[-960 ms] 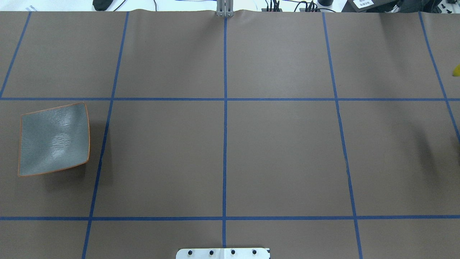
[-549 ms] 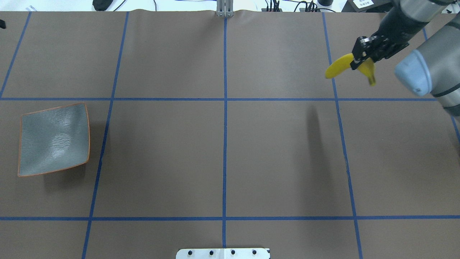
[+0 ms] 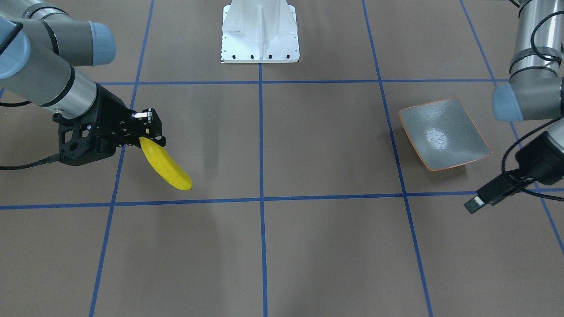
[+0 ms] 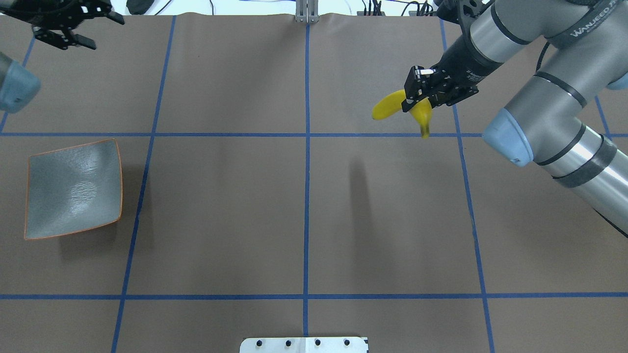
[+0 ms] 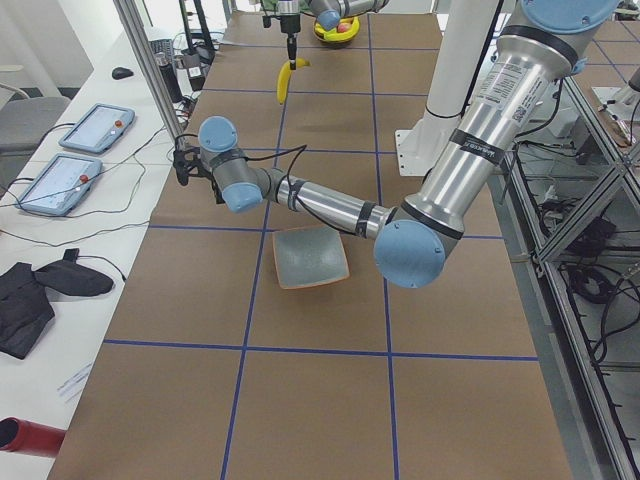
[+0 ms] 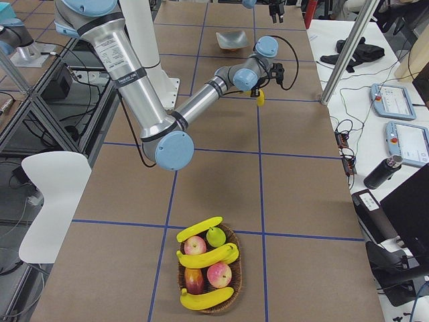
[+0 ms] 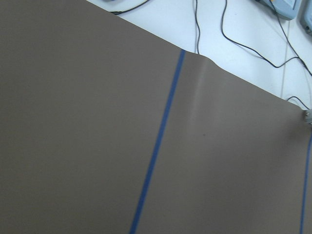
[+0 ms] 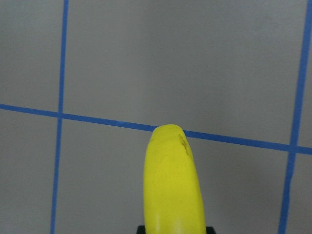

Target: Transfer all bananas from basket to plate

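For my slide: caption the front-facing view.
Right end effector holds one banana aloft; the grey-green plate lies empty.

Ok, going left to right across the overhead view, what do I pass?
Plate → robot base → banana, held in the right gripper. The left gripper overlaps the plate's span, so it's left out.

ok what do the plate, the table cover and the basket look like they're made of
Plate: probably glazed ceramic; grey-green, glossy highlight, finely textured surface, thin orange rim.
Table cover: matte brown sheet, perhaps paper or vinyl; it ripples at the far edge.
Basket: brown, apparently woven wicker; too small to be sure.
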Action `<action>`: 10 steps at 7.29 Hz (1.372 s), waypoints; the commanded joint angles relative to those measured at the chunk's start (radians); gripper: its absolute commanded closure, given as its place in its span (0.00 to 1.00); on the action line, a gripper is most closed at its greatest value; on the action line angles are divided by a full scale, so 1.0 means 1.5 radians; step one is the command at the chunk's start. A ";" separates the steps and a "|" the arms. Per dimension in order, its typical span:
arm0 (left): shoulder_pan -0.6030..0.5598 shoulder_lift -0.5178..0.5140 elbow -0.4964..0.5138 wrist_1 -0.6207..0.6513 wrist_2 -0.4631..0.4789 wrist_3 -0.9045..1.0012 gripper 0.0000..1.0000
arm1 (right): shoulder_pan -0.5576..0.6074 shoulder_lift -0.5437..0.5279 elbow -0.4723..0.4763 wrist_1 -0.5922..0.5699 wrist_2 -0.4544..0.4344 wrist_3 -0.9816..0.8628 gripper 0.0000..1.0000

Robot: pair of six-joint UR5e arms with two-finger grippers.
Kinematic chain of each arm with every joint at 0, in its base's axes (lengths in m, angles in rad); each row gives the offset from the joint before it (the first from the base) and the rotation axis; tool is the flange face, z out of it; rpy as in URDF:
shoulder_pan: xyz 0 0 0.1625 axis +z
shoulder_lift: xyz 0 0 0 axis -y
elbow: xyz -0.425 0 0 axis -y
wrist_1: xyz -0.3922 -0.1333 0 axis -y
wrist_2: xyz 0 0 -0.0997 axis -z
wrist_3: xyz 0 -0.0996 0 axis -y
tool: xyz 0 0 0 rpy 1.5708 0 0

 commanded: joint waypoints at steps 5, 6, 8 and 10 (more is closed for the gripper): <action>0.188 -0.084 -0.047 -0.131 0.236 -0.488 0.00 | -0.034 0.047 0.036 0.065 -0.040 0.106 1.00; 0.201 -0.085 -0.051 -0.131 0.253 -0.509 0.00 | -0.063 0.047 0.034 0.123 -0.087 0.122 1.00; 0.212 -0.084 -0.055 -0.130 0.253 -0.561 0.00 | -0.084 0.047 0.037 0.152 -0.152 0.142 1.00; 0.228 -0.085 -0.054 -0.128 0.256 -0.601 0.00 | -0.106 0.046 0.052 0.153 -0.258 0.143 1.00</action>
